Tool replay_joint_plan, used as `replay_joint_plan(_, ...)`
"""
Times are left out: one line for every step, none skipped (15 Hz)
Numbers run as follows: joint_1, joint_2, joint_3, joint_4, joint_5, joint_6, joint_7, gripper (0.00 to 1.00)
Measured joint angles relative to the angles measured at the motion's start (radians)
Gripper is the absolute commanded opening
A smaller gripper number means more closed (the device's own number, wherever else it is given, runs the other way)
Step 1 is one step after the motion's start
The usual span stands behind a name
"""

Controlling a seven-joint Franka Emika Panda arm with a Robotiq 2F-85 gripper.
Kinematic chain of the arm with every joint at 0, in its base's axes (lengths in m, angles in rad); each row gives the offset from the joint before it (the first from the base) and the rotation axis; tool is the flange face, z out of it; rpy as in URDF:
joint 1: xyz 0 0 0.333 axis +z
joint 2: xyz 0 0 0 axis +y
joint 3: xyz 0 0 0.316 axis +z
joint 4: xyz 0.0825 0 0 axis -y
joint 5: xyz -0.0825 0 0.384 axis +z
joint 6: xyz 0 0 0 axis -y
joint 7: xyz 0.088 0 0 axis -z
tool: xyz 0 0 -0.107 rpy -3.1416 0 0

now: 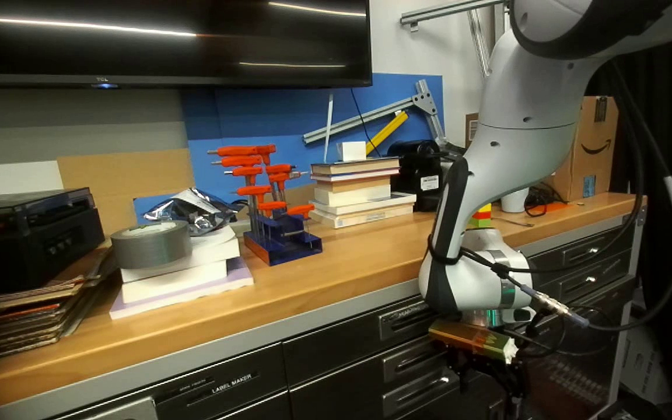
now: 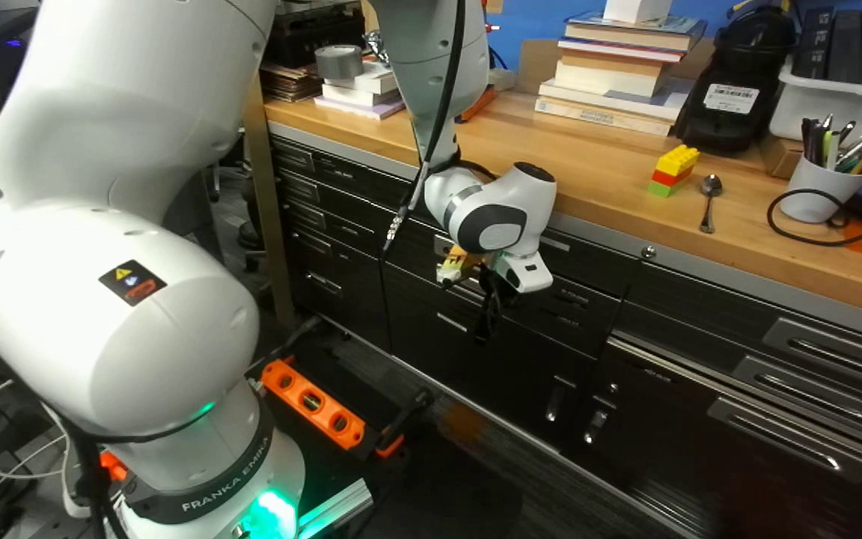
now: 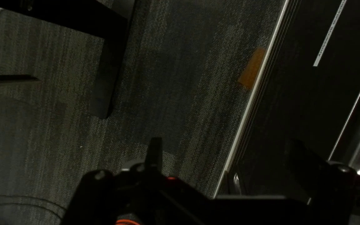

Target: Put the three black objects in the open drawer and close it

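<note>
Black gripper (image 3: 225, 142) hanging in front of the cabinet (image 2: 543, 352), jaws standing wide apart, gripping nothing, wide bar-handled drawers (image 2: 820, 397) running beneath the wooden counter (image 2: 595, 168), brick stack (image 2: 674, 171) and spoon (image 2: 711, 187) resting above

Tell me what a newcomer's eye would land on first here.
Probably the bulky white robot arm, dominating the left of an exterior view, with a green light at its base. Next, the orange-handled metal tools standing in an angular blue rack on the wooden workbench. The long orange level beside the arm's base also stands out.
</note>
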Motion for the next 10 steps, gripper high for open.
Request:
replay_joint_plan(-0.001, -0.003, 0.000, -0.001, -0.014, -0.003, 0.000, 1.00)
replay_joint_plan(0.000, -0.010, 0.000, -0.004, -0.034, -0.010, 0.000, 1.00)
replay_joint_plan(0.001, -0.023, 0.000, -0.007, -0.056, -0.025, 0.000, 1.00)
replay_joint_plan(0.004, -0.043, -0.001, -0.015, -0.080, -0.044, 0.000, 1.00)
replay_joint_plan(0.009, -0.070, -0.001, -0.026, -0.103, -0.066, 0.000, 1.00)
replay_joint_plan(0.014, -0.106, -0.001, -0.040, -0.128, -0.100, 0.000, 1.00)
replay_joint_plan(0.019, -0.149, 0.000, -0.059, -0.152, -0.143, 0.000, 1.00)
replay_joint_plan(0.024, -0.197, 0.004, -0.080, -0.170, -0.190, -0.001, 1.00)
replay_joint_plan(0.025, -0.251, 0.012, -0.105, -0.187, -0.245, -0.002, 1.00)
replay_joint_plan(0.025, -0.306, 0.022, -0.132, -0.203, -0.303, -0.003, 1.00)
